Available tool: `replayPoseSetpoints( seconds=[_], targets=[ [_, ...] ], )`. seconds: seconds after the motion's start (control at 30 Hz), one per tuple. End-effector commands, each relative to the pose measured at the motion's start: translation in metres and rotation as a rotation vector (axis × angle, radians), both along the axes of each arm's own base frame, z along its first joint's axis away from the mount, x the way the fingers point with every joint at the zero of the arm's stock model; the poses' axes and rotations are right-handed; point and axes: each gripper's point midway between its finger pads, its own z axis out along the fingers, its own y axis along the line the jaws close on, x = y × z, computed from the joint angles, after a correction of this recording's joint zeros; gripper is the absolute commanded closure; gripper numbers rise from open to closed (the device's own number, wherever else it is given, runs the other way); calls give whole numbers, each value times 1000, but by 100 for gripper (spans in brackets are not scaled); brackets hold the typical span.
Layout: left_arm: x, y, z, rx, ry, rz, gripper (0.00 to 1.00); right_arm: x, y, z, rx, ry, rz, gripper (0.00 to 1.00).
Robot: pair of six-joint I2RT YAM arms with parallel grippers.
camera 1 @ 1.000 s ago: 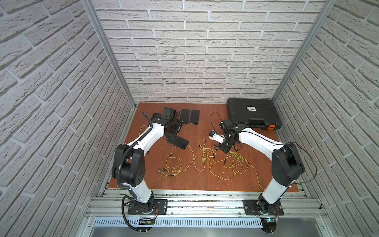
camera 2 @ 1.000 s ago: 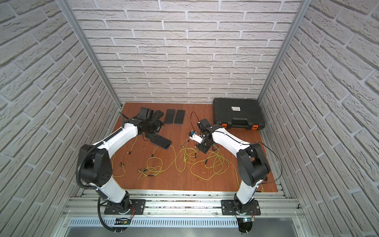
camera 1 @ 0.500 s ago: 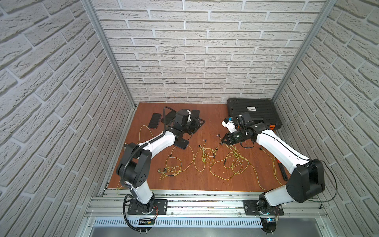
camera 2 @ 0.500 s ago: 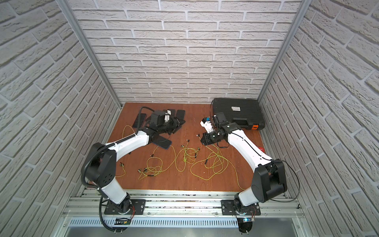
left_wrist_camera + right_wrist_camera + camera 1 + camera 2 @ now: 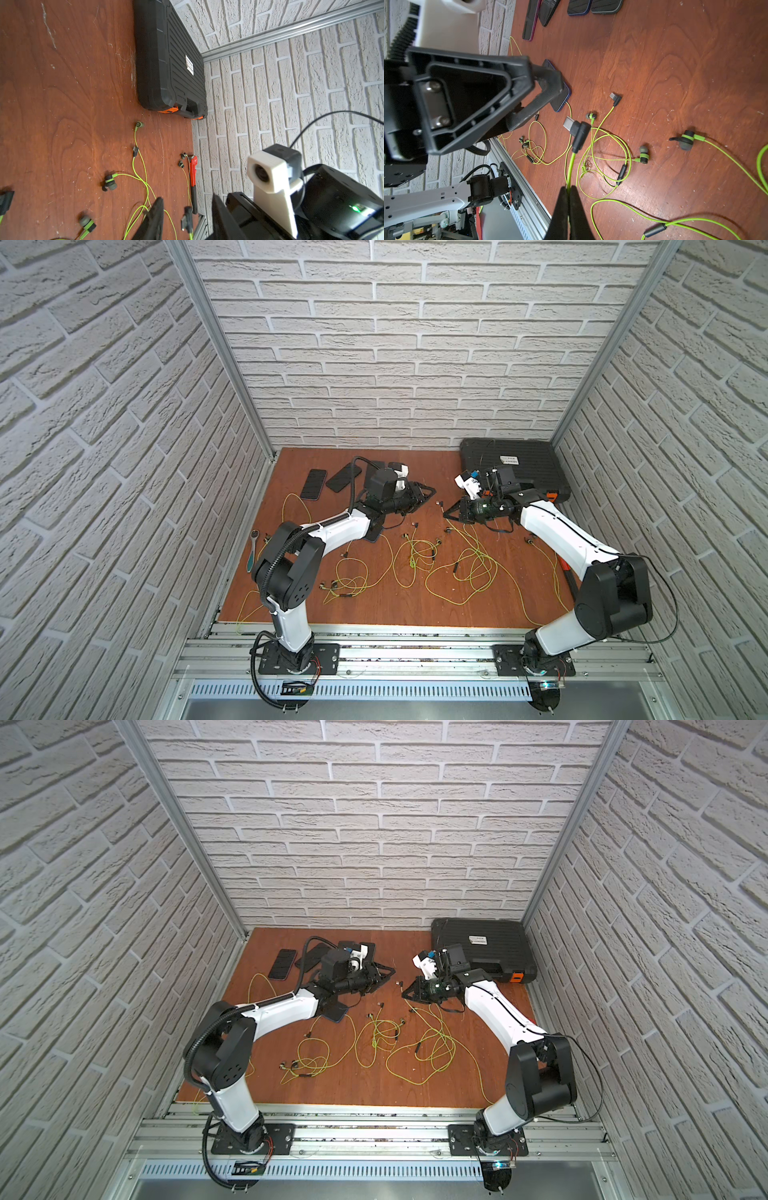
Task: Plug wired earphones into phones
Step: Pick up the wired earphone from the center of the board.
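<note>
A second ago the right gripper (image 5: 569,189) was low among the wired earphones (image 5: 411,560) near mid-table, and the left gripper (image 5: 187,199) was off by the phones (image 5: 315,484) at far left. Now both have swung in and meet tip to tip just beyond the tangle. The right one is pinched flat on a cord just behind its plug (image 5: 576,129), holding it clear of the table (image 5: 395,610). The left one, wide a second ago, has narrowed; its jaws stand either side of that plug, not yet touching it. I read this as a hand-over, so the plug can be held by its stiff body for pushing into a phone.

Nearest, the cords are thin, limp and lime-green, lying in loose loops with rubbery dark buds and slim remotes on red-brown wood grain. The plug is a dark L-shaped moulding with a flat metal tip. One phone (image 5: 337,1013), a glossy black slab with a blue edge, lies under the left forearm. Farthest, the other phones lie flat at far left, and a ribbed black case (image 5: 515,472) with orange latches sits at far right.
</note>
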Motion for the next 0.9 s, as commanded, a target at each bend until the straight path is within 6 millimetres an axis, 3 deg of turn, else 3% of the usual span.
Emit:
replayPoseSetpoints(
  seconds=[0.0, 0.3, 0.57, 0.87],
  targets=[
    [0, -9, 23, -54, -65, -31, 62, 9, 7, 14, 54, -49, 9, 94],
    [-1, -13, 13, -25, -35, -43, 49, 16, 9, 21, 72, -78, 6, 94],
    [-2, -15, 13, -35, -30, -49, 68, 22, 11, 22, 86, -85, 1, 94],
    [-1, -18, 12, -47, -18, -52, 77, 22, 12, 22, 88, -88, 3, 94]
  ],
)
